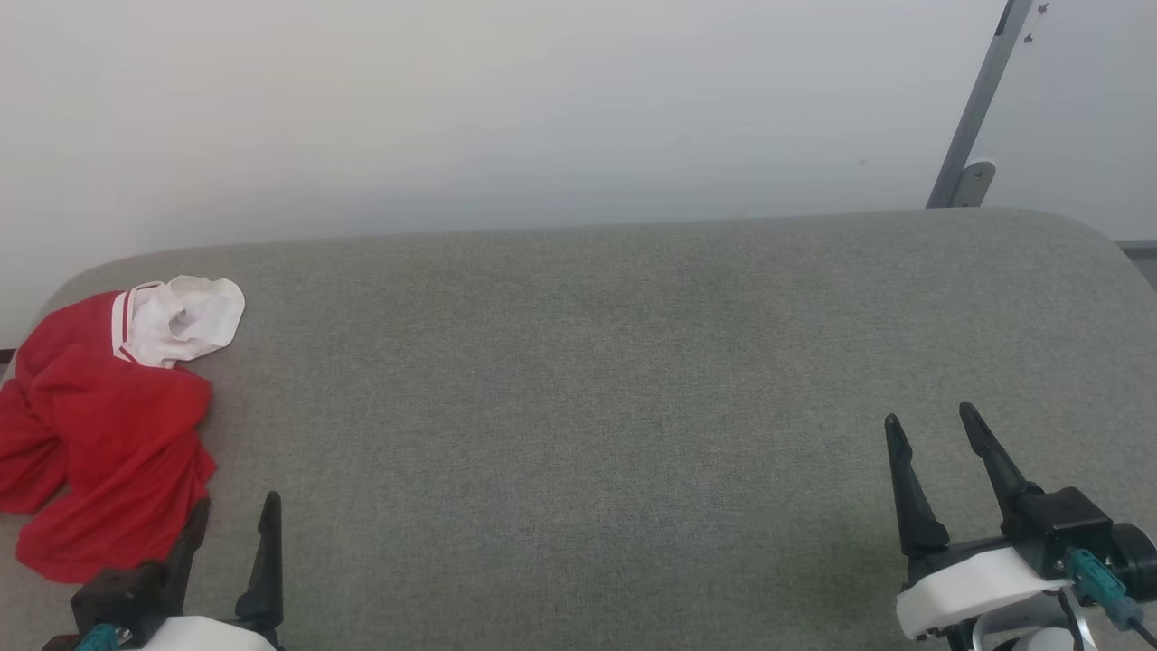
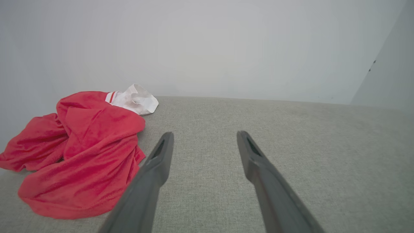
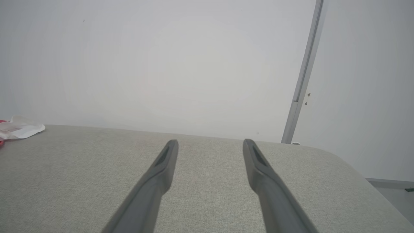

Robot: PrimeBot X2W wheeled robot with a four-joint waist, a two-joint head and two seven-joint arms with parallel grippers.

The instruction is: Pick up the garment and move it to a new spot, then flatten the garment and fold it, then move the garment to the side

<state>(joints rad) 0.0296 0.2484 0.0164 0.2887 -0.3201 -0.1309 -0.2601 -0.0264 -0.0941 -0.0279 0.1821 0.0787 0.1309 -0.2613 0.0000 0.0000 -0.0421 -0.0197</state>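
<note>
**A:** Start closest in. How does the left claw stand?

**B:** The left claw (image 1: 237,499) is spread wide with nothing between its fingers, well above the grey fabric worktop (image 1: 578,407).

**A:** And the garment?

**B:** The garment (image 1: 99,434) lies crumpled in a red heap just beside that claw's outer finger. It sits on the claw's left and runs on ahead past the fingertips. I cannot tell whether cloth and finger touch.

**A:** The right claw?

**B:** The right claw (image 1: 930,416) is just as wide and also empty, with bare grey fabric under it. The garment is well apart from it, far off to its left.

**A:** Farther ahead?

**B:** Ahead and to the left of the left claw, at the heap's far end, a bunched white sleeve (image 1: 194,316) meets the red cloth along a red-striped edge. Beyond both claws the worktop ends in a rounded far edge against a pale wall (image 1: 542,108). Ahead and to the right of the right claw, a grey metal post (image 1: 981,99) rises at a slant.
</note>
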